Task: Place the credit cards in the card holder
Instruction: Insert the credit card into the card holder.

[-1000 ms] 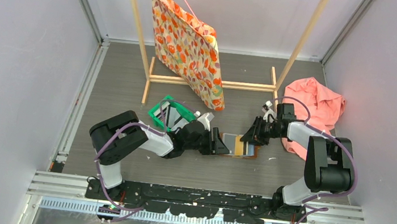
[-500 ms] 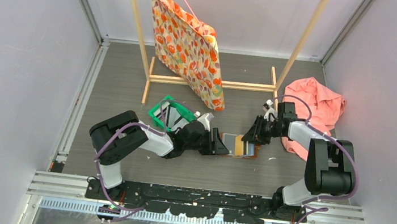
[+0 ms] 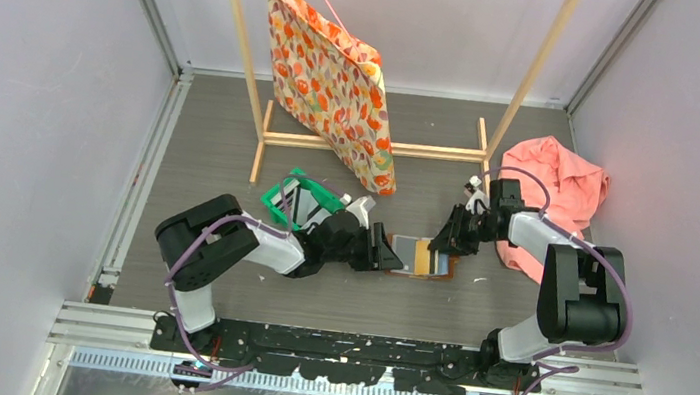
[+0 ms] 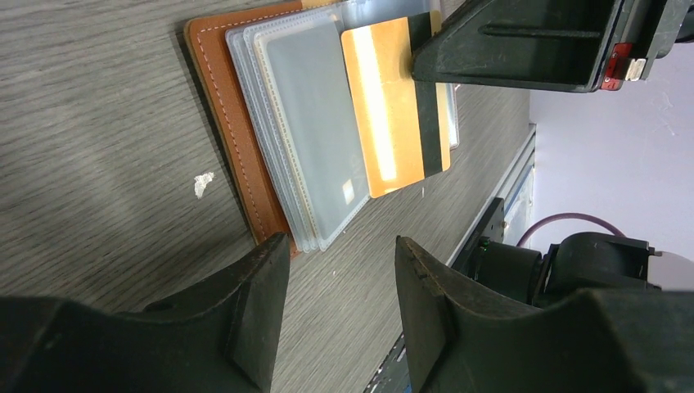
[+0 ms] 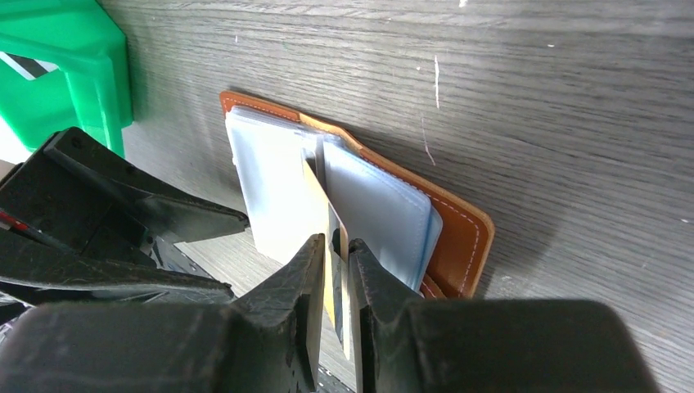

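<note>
The brown leather card holder (image 3: 446, 266) lies open on the table, its clear sleeves (image 4: 315, 123) fanned out. A gold credit card (image 5: 315, 184) with a black stripe (image 4: 428, 123) stands on edge among the sleeves. My right gripper (image 5: 335, 246) is shut on this card from the right side (image 3: 446, 242). Left of the holder, my left gripper (image 4: 342, 278) rests low on the table, open and holding nothing. One of its fingertips (image 4: 266, 262) sits at the holder's near corner (image 3: 386, 252).
A green plastic bin (image 3: 297, 199) stands just behind the left gripper. A wooden rack (image 3: 372, 146) holding a patterned orange bag (image 3: 335, 85) crosses the back. A pink cloth (image 3: 554, 187) lies at the right, behind the right arm.
The right jaws have narrowed slightly around the gold card. The left gripper has not moved. The holder stays where it was.
</note>
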{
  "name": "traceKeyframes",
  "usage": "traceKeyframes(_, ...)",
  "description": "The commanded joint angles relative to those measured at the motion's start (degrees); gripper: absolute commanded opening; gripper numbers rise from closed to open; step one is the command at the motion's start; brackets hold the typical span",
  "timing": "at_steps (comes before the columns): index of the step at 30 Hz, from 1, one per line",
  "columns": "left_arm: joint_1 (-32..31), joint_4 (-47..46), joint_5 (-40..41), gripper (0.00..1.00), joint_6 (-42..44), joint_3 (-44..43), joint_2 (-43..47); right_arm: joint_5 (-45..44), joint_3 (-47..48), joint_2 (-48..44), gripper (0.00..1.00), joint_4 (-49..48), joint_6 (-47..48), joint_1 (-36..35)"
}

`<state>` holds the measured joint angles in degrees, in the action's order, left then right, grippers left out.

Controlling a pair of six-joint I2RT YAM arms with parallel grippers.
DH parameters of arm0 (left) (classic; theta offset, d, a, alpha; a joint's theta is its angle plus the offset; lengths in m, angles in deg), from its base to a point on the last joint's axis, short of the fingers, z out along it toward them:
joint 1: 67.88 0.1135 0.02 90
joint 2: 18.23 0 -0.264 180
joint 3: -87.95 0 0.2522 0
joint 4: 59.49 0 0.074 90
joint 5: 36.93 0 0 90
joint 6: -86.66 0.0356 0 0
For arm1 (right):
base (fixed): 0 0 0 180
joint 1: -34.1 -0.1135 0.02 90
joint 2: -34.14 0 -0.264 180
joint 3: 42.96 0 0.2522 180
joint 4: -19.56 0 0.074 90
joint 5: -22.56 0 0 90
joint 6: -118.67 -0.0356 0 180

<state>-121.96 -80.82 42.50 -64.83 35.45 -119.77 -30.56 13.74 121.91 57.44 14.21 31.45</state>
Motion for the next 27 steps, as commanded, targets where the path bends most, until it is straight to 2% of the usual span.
traceKeyframes(1, 0.3, -0.5, -0.5, 0.51, 0.42, -0.11, 1.87, -0.7, 2.21, -0.15, 0.22, 1.14, 1.37, 0.02)
traceKeyframes(27, 1.5, 3.47, -1.21, 0.5, 1.57, -1.76, 0.57, -1.81, 4.38, 5.15, 0.09, 2.15, 1.13, -0.24)
